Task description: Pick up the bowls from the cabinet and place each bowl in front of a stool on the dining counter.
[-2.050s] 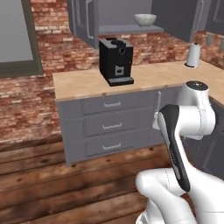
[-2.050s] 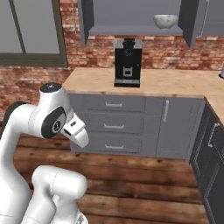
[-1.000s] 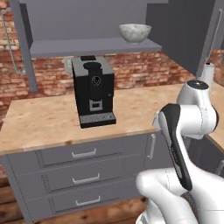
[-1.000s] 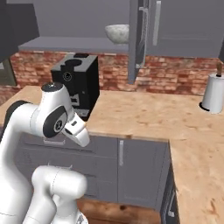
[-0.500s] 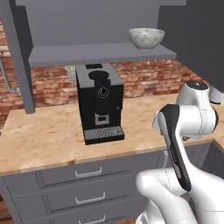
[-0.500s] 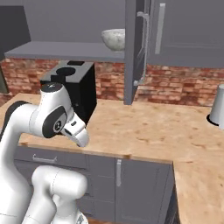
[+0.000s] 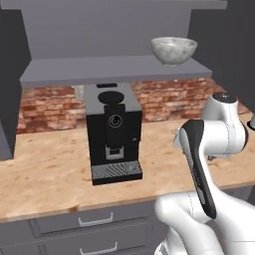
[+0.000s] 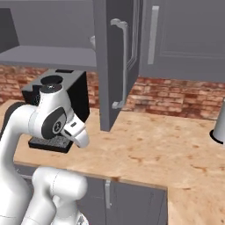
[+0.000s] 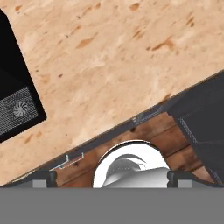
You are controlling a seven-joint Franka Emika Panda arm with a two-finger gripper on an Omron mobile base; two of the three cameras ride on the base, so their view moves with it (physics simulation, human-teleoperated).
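Note:
A grey-white marbled bowl (image 7: 173,50) stands on the grey shelf of the open wall cabinet (image 7: 114,68), above and right of the coffee machine. In the right base view the cabinet's open door (image 8: 115,66) with its silver bar handle covers most of the bowl (image 8: 92,41). My arm is folded low in front of the counter, well below the shelf. In the hand view my gripper (image 9: 113,177) points down at the counter's front edge, open, its two fingertips (image 9: 46,177) wide apart with nothing between them. The dining counter and stools are out of view.
A black coffee machine (image 7: 113,132) stands on the tan stone counter (image 7: 45,174) under the shelf. Grey drawers (image 7: 94,219) run below the counter. A paper towel roll (image 8: 218,123) is at the far right. The open door juts out over the counter.
The whole picture has shifted and grown: the base has come closer to the counter and cabinet. The arm keeps the same folded pose and the gripper stays open.

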